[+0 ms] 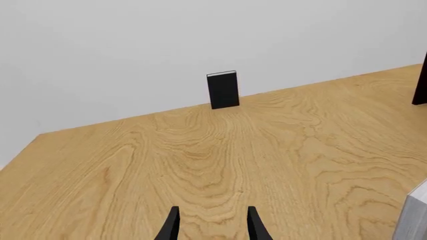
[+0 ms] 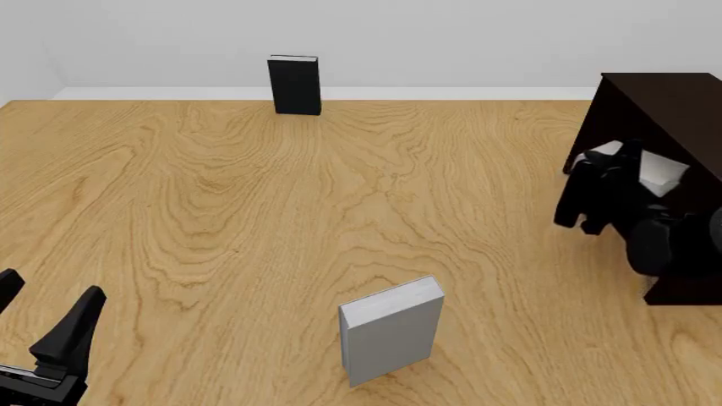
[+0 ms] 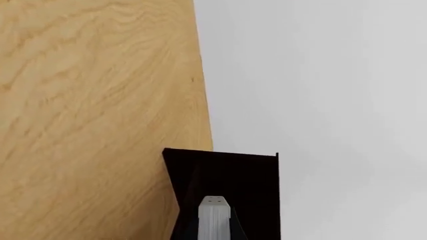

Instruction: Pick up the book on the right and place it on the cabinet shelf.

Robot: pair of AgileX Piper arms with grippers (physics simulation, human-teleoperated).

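My right hand (image 2: 609, 182) is clamped on the book (image 2: 654, 169), its two fingers pressed to the book's flat sides, and I hold it up at the open front of the cabinet (image 2: 665, 110) at the counter's right edge. In my right wrist view the book's pale edge (image 3: 214, 217) stands between the fingers, with the dark cabinet (image 3: 227, 175) right behind it. So the pick is done, I judge, and the carry nearly so. What is left is to push the book in, set it down on the shelf and let go; I cannot tell whether it touches a board yet.

My left hand (image 2: 40, 326) hangs idle over the near left corner, fingers apart, holding nothing. A second grey book (image 2: 391, 330) stands near the counter's near edge, and a black book (image 2: 294, 85) at the far edge.
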